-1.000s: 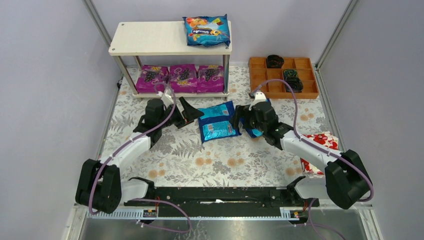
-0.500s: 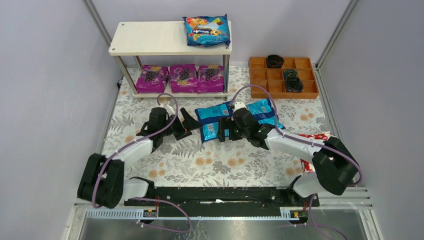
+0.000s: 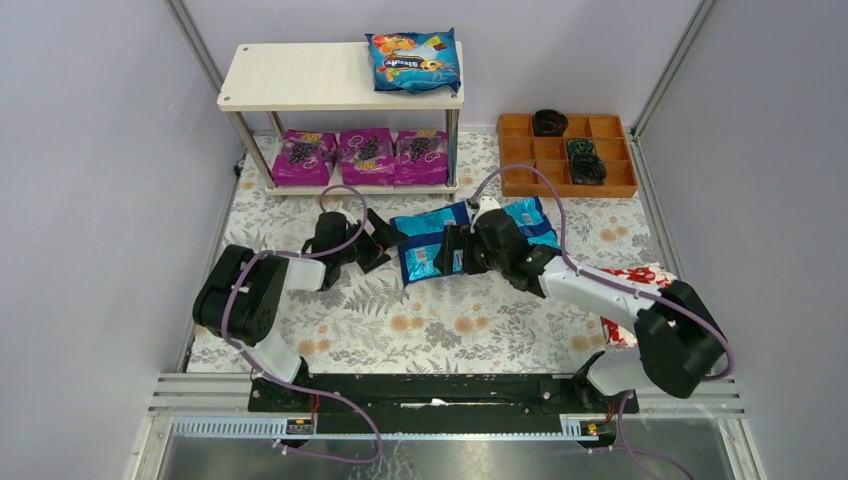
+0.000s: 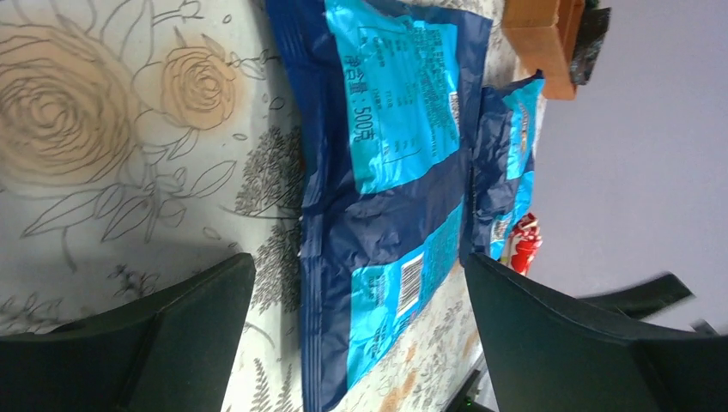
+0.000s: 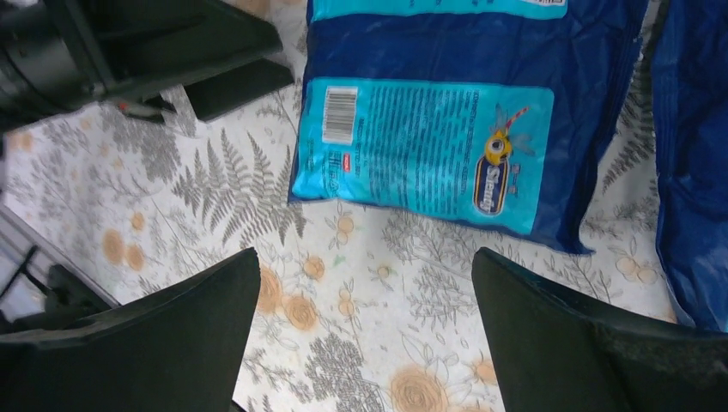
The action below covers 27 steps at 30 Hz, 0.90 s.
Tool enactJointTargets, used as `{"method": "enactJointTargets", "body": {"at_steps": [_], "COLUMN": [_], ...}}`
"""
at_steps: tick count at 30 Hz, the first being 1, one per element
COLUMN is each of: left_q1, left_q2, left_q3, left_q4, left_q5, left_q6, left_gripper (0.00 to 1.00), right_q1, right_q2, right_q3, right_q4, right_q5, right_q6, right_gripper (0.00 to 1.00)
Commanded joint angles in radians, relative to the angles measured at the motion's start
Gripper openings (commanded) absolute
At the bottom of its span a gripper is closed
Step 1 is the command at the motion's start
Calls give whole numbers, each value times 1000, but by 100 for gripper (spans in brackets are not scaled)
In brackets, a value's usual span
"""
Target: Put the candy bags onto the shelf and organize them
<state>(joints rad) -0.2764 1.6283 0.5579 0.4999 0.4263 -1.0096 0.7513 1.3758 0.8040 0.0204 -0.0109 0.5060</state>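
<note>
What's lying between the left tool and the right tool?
A blue candy bag lies flat between the left tool and the right tool, both open. The top view shows it best.

The left gripper [image 3: 390, 245] and right gripper [image 3: 443, 255] were matte black, on arms [image 3: 590, 288] with white links, bulky black joints [image 3: 678, 345] and looping purple cables [image 3: 520, 168].

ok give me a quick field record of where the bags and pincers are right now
top board: one glossy blue candy bag at the right end of the pale wood two-tier shelf
lower board: three purple grape-print bags in a row
floral-cloth table: two more blue bags, backs up, side by side
left pincer: open, empty
right pincer: open, empty
left to shelve: two
</note>
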Motion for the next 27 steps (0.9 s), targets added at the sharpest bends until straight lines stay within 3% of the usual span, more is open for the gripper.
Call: {"method": "enactJointTargets", "body": {"at_steps": [1,5,9,15,27], "left_q1": [0,-4,-10,-11,-69], "left_q2": [71,147,149,204,352], "left_q3": [16,49,32,63,-29], "left_q4": [150,195,194,180,778], "left_q5": [25,90,62,74,158], "left_q6": [-64,-113,-104,-90,-351], "left_gripper": [98,95,94,95,83], "right_q1": [-109,-152,-180,-182,-211], "right_q2": [125,249,374,459,515], "right_q3": [70,137,178,110,92], "right_q4": [120,147,205,344,409], "right_q5": [-158,-98,-93,-96,-191], "right_q6": [119,146,190,249,268], "right_gripper": [97,92,87,86,83]}}
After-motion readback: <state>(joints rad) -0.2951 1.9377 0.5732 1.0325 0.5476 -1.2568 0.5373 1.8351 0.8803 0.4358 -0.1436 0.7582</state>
